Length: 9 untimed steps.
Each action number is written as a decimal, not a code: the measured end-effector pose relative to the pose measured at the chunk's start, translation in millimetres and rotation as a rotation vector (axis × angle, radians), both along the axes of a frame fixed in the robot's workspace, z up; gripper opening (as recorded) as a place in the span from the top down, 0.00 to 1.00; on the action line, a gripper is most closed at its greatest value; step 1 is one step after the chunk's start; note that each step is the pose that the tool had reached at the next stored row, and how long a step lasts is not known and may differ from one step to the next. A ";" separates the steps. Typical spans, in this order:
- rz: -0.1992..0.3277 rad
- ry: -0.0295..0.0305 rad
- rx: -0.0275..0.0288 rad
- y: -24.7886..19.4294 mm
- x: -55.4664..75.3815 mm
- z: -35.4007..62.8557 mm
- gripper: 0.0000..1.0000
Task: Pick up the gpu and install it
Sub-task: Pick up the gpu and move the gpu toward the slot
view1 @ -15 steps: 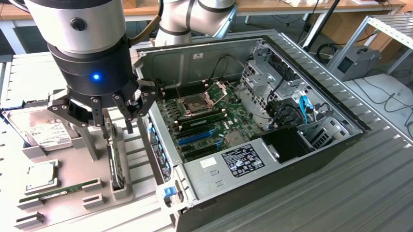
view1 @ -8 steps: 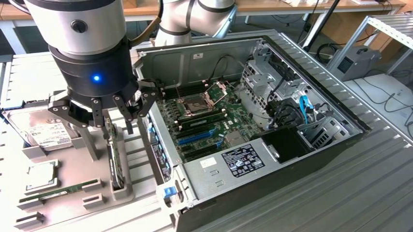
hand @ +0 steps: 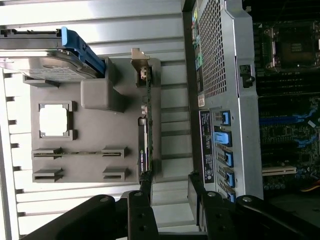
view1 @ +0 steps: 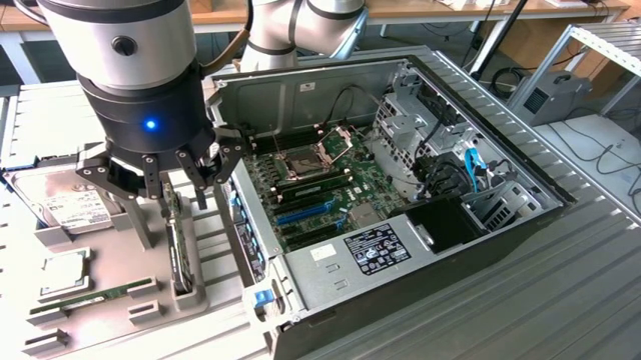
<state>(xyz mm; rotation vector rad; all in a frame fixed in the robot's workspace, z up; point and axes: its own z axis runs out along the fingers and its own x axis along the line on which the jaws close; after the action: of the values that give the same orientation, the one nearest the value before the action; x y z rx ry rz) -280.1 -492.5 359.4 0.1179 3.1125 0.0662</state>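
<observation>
The gpu (view1: 180, 251) stands on its edge in a slot of the grey fixture plate (view1: 150, 315), just to the exterior view's left of the computer case. Seen edge-on in the wrist view, the gpu (hand: 145, 145) is a thin green strip with its silver bracket at the far end. My gripper (view1: 180, 199) hangs directly over the card's near end, open. In the wrist view my gripper (hand: 170, 200) has one black finger (hand: 141, 210) almost in line with the card's edge and the other finger (hand: 200, 200) off to the case side. Nothing is held.
The open computer case (view1: 501, 225) lies on its side, its motherboard (view1: 331, 187) exposed with blue expansion slots (view1: 300, 214). On the fixture plate sit a hard drive (view1: 70, 206), a CPU (view1: 65, 274) and a RAM stick (view1: 95, 296). The case wall (hand: 225, 100) runs close beside the card.
</observation>
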 end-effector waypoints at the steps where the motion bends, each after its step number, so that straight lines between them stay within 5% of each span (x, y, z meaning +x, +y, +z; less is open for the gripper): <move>1: 0.000 0.0000 0.0000 0.0 0.0 -0.2 0.58; 9: 0.000 0.0000 0.0001 0.0 0.0 -2.0 0.58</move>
<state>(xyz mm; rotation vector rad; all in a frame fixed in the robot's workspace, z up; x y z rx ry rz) -280.1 -492.5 357.4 0.1179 3.1125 0.0662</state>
